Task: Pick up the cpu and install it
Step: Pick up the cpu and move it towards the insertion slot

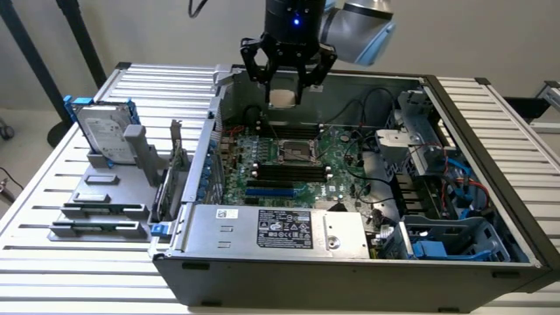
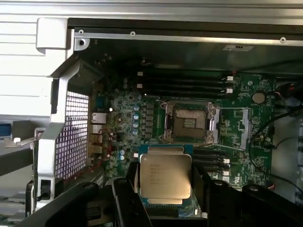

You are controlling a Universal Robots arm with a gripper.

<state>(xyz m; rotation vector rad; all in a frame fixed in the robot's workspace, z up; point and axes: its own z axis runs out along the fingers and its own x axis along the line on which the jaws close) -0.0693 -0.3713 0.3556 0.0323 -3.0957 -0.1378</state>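
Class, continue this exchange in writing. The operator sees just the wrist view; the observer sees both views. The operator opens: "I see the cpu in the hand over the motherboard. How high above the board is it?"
Observer: The hand holds the cpu raised well off the motherboard, up near the case's far wall.
Operator: What sits outside the case?
Observer: A hard drive in a blue bracket stands on a grey rack at the exterior view's left.
Operator: And along the case's near edge?
Observer: A labelled power-supply box lies there.
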